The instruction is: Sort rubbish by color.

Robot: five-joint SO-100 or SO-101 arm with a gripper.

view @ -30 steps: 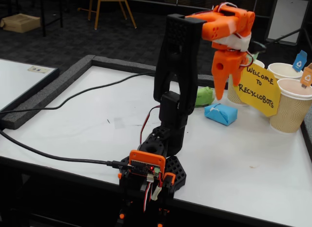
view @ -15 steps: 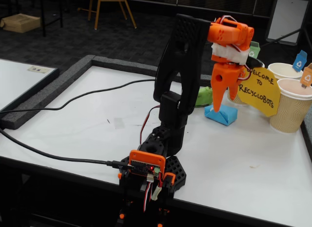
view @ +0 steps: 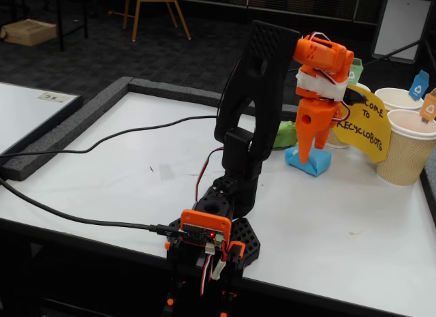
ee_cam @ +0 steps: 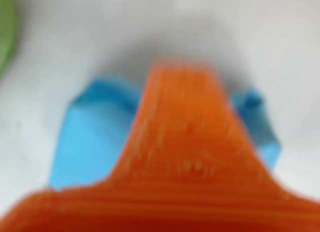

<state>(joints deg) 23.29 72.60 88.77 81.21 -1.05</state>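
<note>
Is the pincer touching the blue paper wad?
Cannot tell. In the fixed view the pincer overlaps the blue paper wad; the wrist view is blurred.

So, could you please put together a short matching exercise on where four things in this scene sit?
Things:
1. blue wad
2. green wad
3. yellow sign
4. gripper

Places, in the fixed view:
A. propped in front of the paper cups
B. behind the arm, partly hidden by it
C. pointing down, tips at the blue wad
D. on the table, directly under the orange fingers

Pairs: 1-D, 2-B, 3-A, 4-C
</note>
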